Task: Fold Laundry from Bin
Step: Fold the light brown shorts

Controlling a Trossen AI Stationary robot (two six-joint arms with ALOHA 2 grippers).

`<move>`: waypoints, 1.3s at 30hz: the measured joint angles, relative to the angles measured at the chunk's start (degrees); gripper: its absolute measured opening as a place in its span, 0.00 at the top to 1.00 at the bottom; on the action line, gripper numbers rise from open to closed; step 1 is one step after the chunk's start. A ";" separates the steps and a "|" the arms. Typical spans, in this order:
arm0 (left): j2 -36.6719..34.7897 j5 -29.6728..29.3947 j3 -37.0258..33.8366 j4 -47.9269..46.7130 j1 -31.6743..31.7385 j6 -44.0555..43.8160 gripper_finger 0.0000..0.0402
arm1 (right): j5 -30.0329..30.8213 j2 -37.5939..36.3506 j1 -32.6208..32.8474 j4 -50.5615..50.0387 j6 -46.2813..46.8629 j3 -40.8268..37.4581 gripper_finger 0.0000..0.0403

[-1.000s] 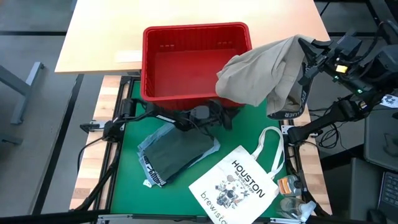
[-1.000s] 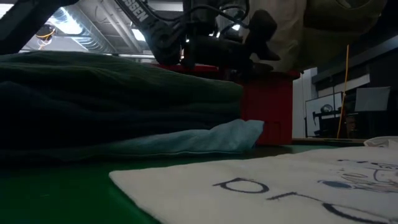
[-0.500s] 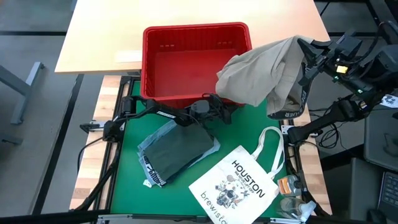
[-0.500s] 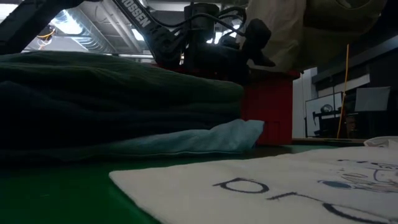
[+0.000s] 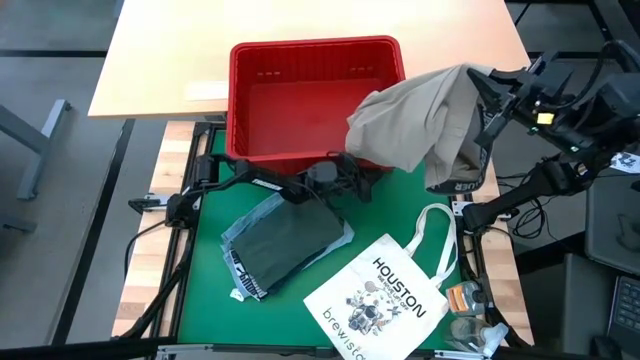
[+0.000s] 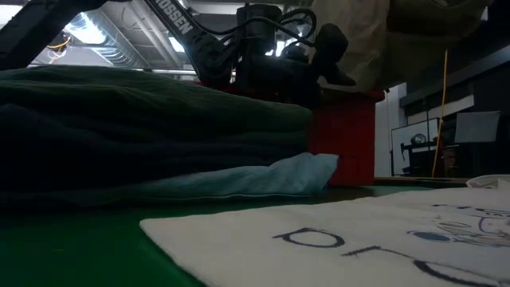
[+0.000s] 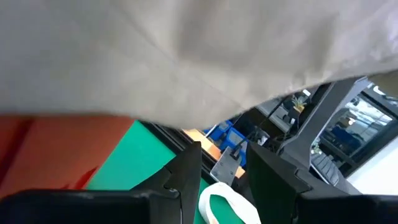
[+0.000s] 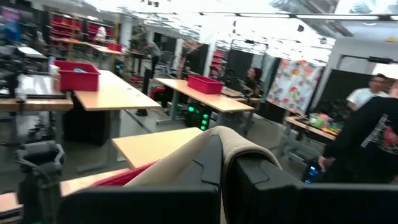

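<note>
My right gripper (image 5: 482, 88) is shut on a khaki-tan garment (image 5: 420, 115), held high over the near right corner of the red bin (image 5: 300, 60). My left gripper (image 5: 366, 182) stands open and level at the bin's near wall, under the hanging cloth (image 7: 186, 56), with nothing between its fingers (image 7: 186, 177). On the green mat, a folded dark green garment (image 5: 290, 243) lies on top of a light blue denim one (image 5: 245, 225). The bin's inside looks bare. My right gripper pinches a bunched upper part of the khaki garment (image 8: 227, 146) between its two fingers. The fingers come level from the table's right side. The cloth drapes over the fingertips and hangs slack below, lifted clear of the mat; whether it brushes the bin's rim cannot be told.
A white tote bag printed HOUSTON (image 5: 385, 295) lies on the mat's near right, its handle (image 5: 432, 225) looped toward the bin. The bin stands against a light wooden table (image 5: 160, 50) beyond. Small items (image 5: 465, 300) sit at the near right corner.
My right gripper has turned slightly toward the table's left, and the khaki garment hanging from it has shifted a little with it. It still hangs over the bin's corner.
</note>
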 joint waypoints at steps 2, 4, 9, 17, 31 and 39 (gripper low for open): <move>0.00 -0.09 -0.02 -0.13 -0.16 0.02 0.70 | -1.48 0.10 0.00 0.52 -0.02 0.00 0.98; 0.00 -0.07 -0.02 -0.11 -0.20 0.02 0.70 | -2.54 0.17 0.02 0.60 -0.02 0.00 0.98; 0.00 0.39 -0.02 -0.11 -0.61 0.05 0.70 | -5.98 0.08 0.01 0.74 -0.02 0.00 0.98; 0.00 0.74 -0.02 0.53 -1.81 7.69 0.70 | -7.23 0.11 0.00 2.36 -0.04 0.00 0.98; 0.00 0.76 -0.04 2.54 -2.81 9.10 0.70 | -14.70 0.08 0.00 6.52 -0.04 0.00 0.98; -0.02 3.99 -0.04 3.17 -4.42 13.24 0.70 | -14.70 0.08 0.00 6.32 -0.04 0.00 0.98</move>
